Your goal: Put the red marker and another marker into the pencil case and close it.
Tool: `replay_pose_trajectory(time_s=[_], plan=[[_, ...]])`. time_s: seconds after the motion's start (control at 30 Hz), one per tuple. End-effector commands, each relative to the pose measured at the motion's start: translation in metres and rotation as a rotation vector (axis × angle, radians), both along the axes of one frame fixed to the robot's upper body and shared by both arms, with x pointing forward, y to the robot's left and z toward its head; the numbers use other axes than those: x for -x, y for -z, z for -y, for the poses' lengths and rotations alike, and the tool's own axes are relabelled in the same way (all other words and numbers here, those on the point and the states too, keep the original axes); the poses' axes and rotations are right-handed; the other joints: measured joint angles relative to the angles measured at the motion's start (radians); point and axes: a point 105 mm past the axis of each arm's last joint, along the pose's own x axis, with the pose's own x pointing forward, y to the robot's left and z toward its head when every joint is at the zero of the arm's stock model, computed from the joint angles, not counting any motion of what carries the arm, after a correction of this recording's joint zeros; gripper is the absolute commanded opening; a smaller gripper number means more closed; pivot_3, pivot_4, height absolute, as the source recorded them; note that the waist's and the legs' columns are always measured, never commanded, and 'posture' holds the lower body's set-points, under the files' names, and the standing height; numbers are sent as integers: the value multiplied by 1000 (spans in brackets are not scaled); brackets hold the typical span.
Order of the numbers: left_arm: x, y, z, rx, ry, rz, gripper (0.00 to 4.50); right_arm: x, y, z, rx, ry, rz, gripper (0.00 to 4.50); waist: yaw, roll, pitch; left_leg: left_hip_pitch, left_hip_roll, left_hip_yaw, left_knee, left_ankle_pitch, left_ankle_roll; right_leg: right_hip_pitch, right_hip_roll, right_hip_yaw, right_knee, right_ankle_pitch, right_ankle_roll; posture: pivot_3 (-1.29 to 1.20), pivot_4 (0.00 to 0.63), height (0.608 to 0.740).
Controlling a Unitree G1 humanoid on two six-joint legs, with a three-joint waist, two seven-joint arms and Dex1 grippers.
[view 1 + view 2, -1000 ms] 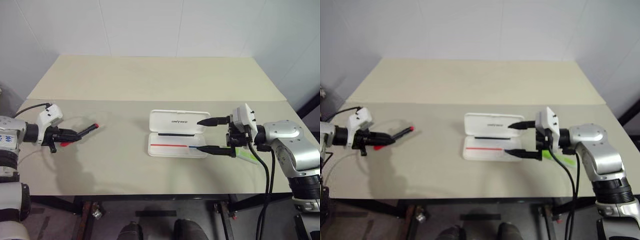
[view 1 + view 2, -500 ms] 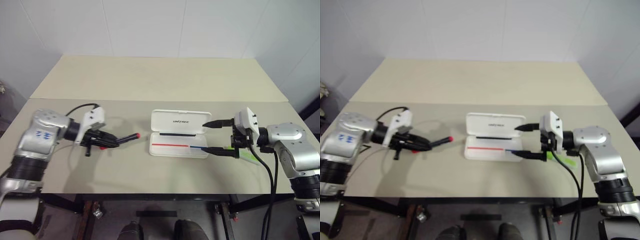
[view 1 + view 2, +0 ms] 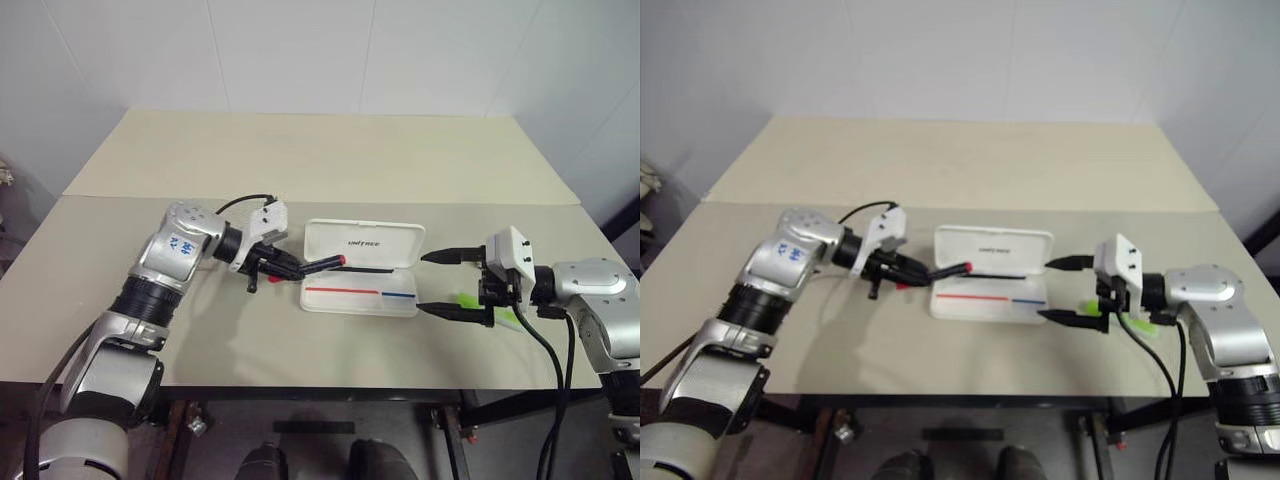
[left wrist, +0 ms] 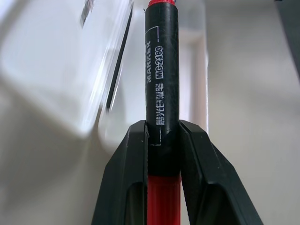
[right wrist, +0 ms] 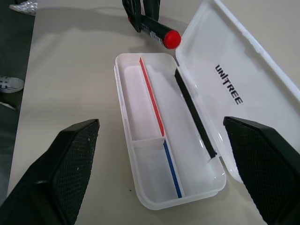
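Observation:
The white pencil case [image 3: 362, 243] lies open in the middle of the table, lid flat at the back and tray [image 5: 125, 101] in front. My left gripper [image 3: 287, 268] is shut on the red marker [image 3: 322, 264], dark barrel between the fingers [image 4: 126, 187]. The marker's red end [image 5: 171, 39] pokes over the case's left end, near the hinge. To the right of the case, my right gripper [image 3: 440, 284] stands open with nothing between its fingers [image 5: 58, 171]. The light-green marker [image 3: 466, 299] lies on the table behind that gripper's near finger, partly hidden.
The beige table [image 3: 300, 160] stretches back to a white wall, with a seam across its middle. Its front edge [image 3: 300, 388] runs close below the case. Black cables hang from the right arm [image 3: 545, 350].
My left gripper has carried the red marker to the right across the table, from the far left to the case's left end. The right gripper has drawn back slightly from the case.

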Motion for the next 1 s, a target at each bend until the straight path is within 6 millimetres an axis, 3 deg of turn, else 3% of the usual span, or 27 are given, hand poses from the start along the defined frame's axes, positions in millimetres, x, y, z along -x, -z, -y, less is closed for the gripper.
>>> replay_pose_trajectory(time_s=[0.03,0.3,0.67,1.0], plan=[[-3,-10,22,5,35,46,552,5,-13,-1,-22,3,56,4500,1,0,0,0,0,0,0,0,0,0,0,0,0,0,0,0,150,740],[-6,-6,48,-19,68,82,552,8,-12,-1,-31,17,52,4500,1,0,0,0,0,-1,0,0,0,0,0,0,0,0,1,0,150,740],[-23,13,51,-167,61,207,552,14,-13,-2,-48,38,56,4500,2,0,0,0,0,-2,0,0,0,1,0,0,-1,1,1,0,150,740],[-27,17,64,-164,70,227,552,17,-12,-5,-66,55,60,4500,5,0,0,-1,-1,-2,0,0,1,1,0,0,-3,1,1,0,150,740]])
